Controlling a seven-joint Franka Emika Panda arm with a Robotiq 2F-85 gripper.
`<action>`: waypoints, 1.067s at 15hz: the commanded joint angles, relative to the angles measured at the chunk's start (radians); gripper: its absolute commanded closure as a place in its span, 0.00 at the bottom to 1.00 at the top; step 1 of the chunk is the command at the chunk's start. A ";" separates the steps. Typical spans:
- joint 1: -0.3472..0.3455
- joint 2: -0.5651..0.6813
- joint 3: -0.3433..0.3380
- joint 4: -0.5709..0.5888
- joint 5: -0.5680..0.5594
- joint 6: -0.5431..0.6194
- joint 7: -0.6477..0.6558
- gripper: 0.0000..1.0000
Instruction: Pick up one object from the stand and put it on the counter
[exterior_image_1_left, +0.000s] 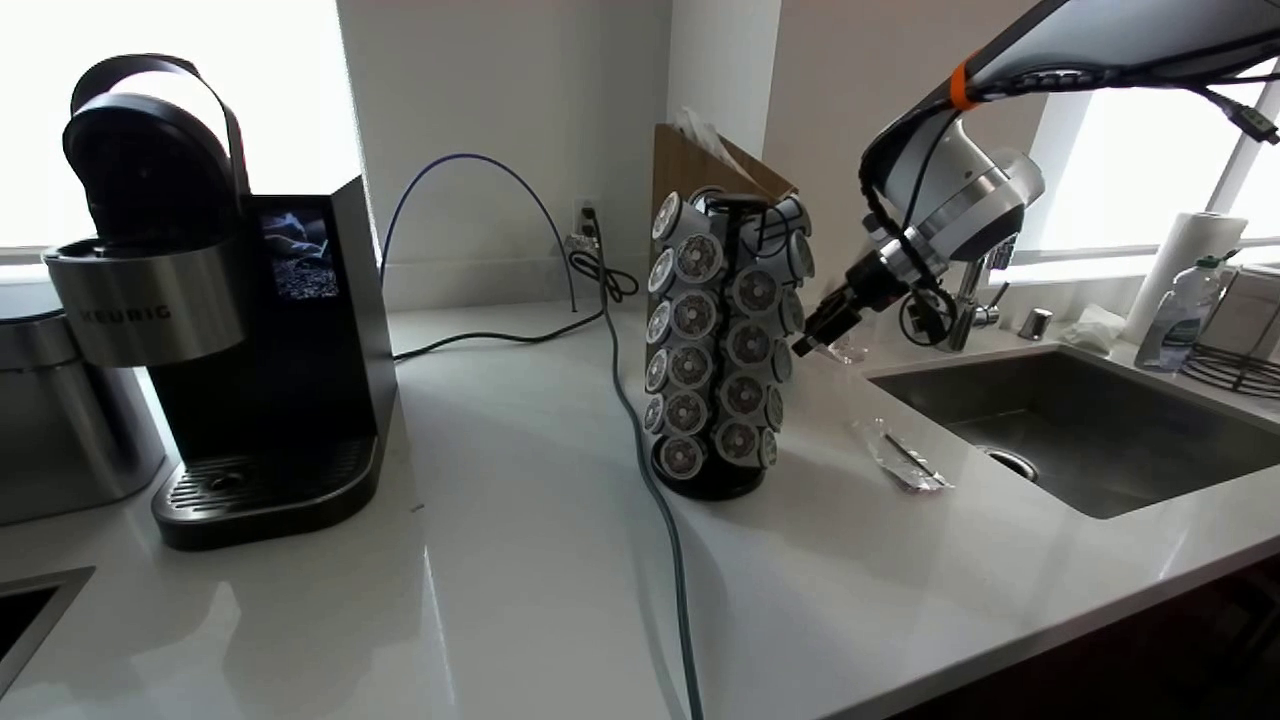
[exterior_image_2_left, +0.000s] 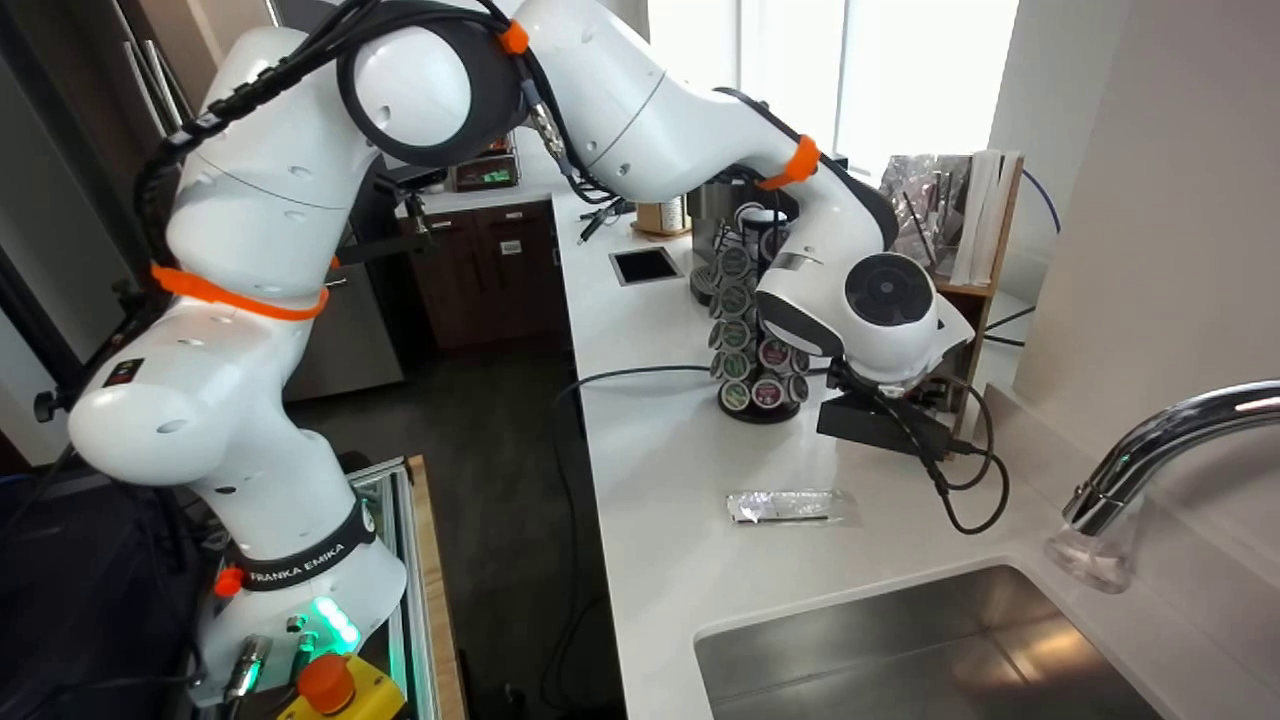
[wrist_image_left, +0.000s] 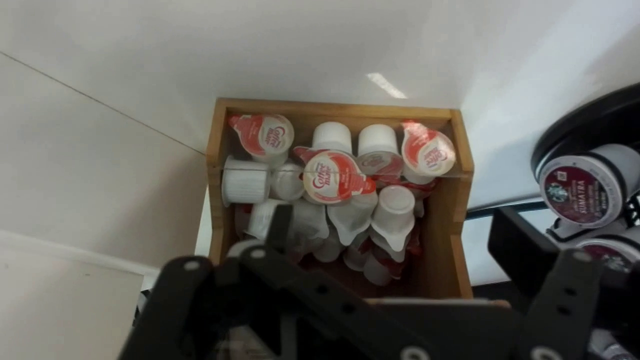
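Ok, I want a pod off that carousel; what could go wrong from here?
The open tool faces the wooden organizer of Coffee mate creamers, so closing there might catch a creamer instead.

One fingertip appears close to the Starbucks Sumatra pod in the wrist view; swinging that way could knock it or jolt the pod carousel.

The cable loop hanging loose beside the tool might snag on the organizer.

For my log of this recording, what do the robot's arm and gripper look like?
The arm is glossy white and rounded, with dark joint covers. Orange straps tie a black cable along it, and a black band near its base reads FRANKA EMIKA. The gripper is black, with jointed links and pale round pins.
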 joint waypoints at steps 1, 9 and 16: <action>-0.046 0.070 0.055 0.080 0.030 0.037 -0.110 0.00; -0.069 0.148 0.099 0.170 0.023 0.027 -0.120 0.00; -0.075 0.198 0.115 0.214 0.023 0.025 -0.159 0.30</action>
